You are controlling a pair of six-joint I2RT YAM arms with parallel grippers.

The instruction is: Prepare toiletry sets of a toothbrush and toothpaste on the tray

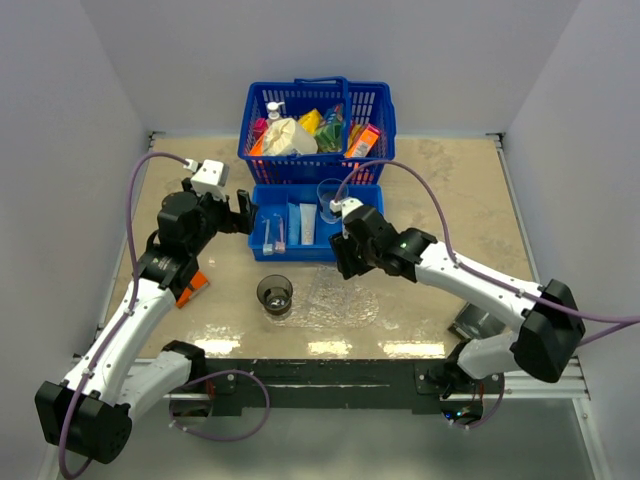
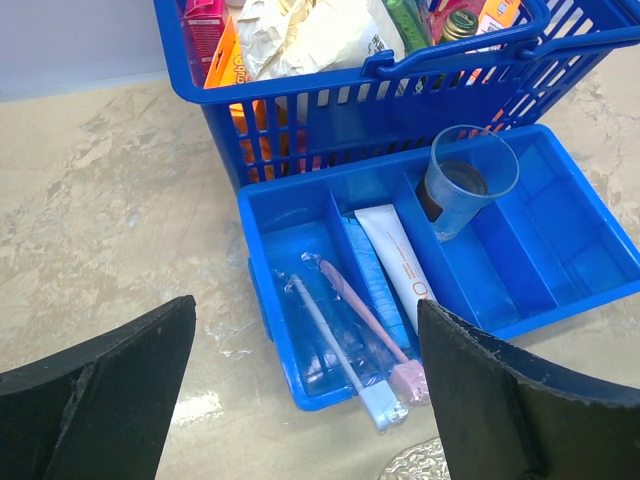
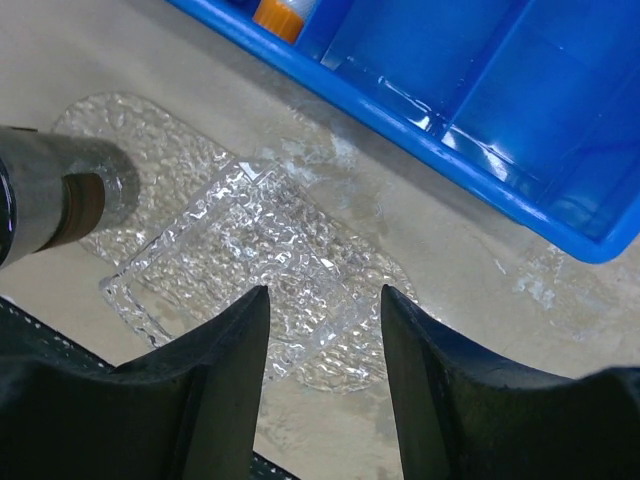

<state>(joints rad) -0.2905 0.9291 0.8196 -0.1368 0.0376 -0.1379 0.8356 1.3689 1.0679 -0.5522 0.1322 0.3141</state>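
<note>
Toothbrushes (image 2: 365, 315) lie side by side in the left compartment of the bin (image 2: 580, 250), with the toothpaste (image 2: 392, 255) tubes in the next compartment. The tray (image 3: 250, 240) lies on the table just in front of the bin. No brush or tube shows on it, so I judge no set started.

The left gripper (image 1: 247, 216) hovers by the bin's left end, jaws spread wide and holding nothing. The right gripper (image 3: 325, 300) hangs over the tray, jaws parted and also holding nothing.

The brushes are thin, clear-wrapped and close together, so a pinch may lift both or let one slide out. The narrow compartment leaves little room, and a finger could catch the wall or divider and shove the bin. A cup (image 1: 275, 293) stands at the tray's left end, where a low sweep of the right arm could tip it.

The left wrist and top views show the brushes and tubes plainly, plus a second cup (image 2: 465, 180) tilted in the bin. The right wrist view alone shows the tray's bumpy surface close up. The top view gives both arms and the basket (image 1: 315, 125) behind.
</note>
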